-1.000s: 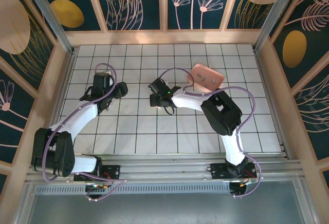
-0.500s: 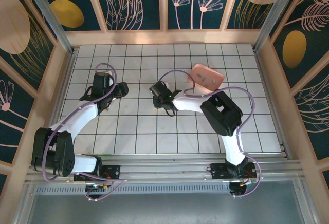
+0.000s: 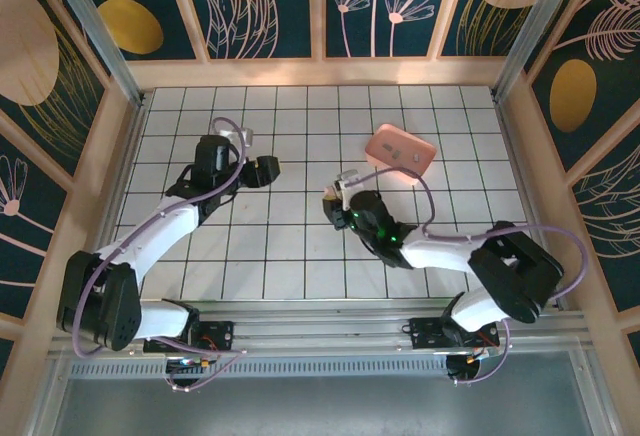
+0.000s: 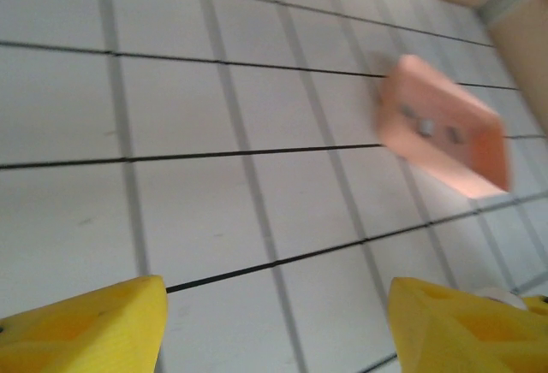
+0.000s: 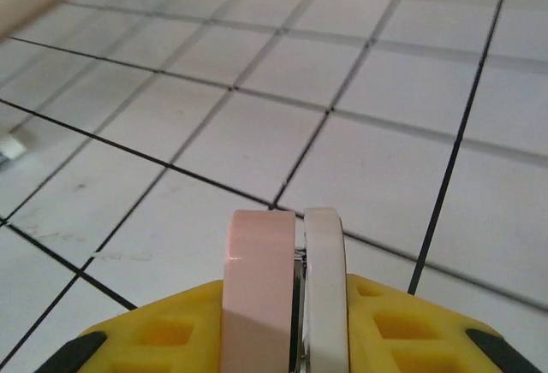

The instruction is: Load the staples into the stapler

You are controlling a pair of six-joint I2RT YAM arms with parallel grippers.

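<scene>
Tiled table (image 3: pixel 280 246) bears 1 pink tray (image 3: pixel 400 153); right pincer (image 3: pixel 342 188) grips 1 stapler (image 5: pixel 325 287), left pincer (image 4: pixel 278 326) gapes.

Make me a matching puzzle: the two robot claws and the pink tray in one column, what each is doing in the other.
Things:
1. left gripper
2. right gripper
3. pink tray

States:
A. closed on the stapler
B. lying on the tiled table
C. open and empty

Pairs: 1-C, 2-A, 3-B.
</scene>
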